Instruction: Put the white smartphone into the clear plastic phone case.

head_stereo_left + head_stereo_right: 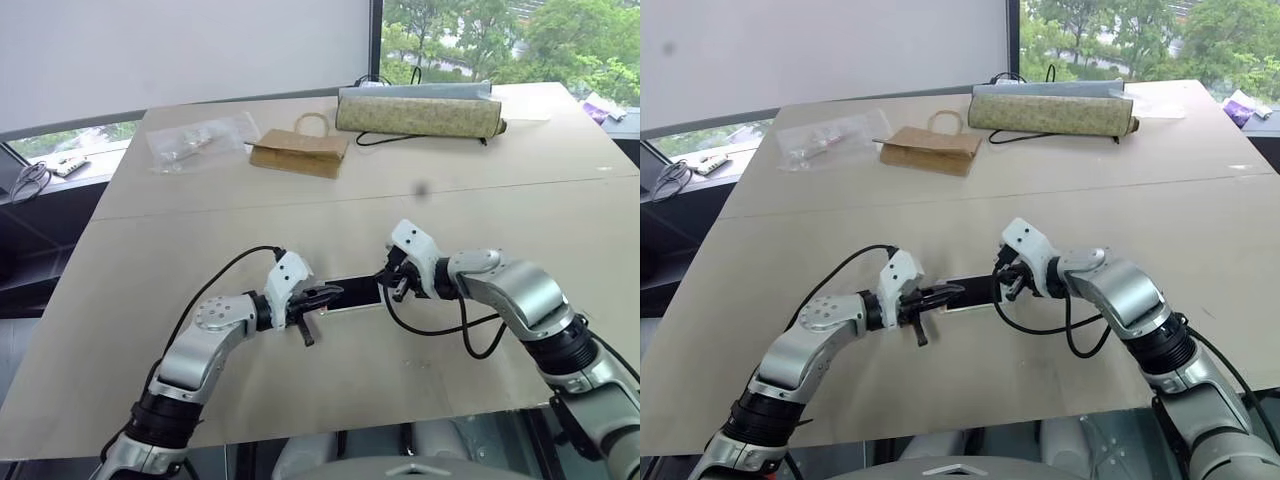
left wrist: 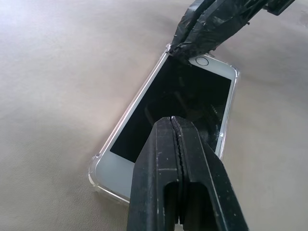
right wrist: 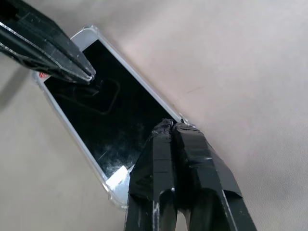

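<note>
The white smartphone point(image 2: 178, 101) lies flat and screen up on the table, sitting inside the clear plastic phone case point(image 2: 103, 163), whose rim shows all around it. It rests between my two grippers in the left eye view point(image 1: 355, 292). My left gripper point(image 1: 335, 292) is shut, with its tips over the phone's left end point(image 2: 174, 120). Shut as well, my right gripper point(image 1: 385, 283) has its tips at the far corner of the phone's right end, on the case's edge point(image 3: 171, 126). Neither gripper holds anything.
Far back on the table lie a crinkly clear bag point(image 1: 195, 140), a brown paper bag point(image 1: 300, 152) and a long olive roll point(image 1: 420, 112) with a black cord. A seam point(image 1: 500, 185) crosses the table. The table's front edge is close behind my arms.
</note>
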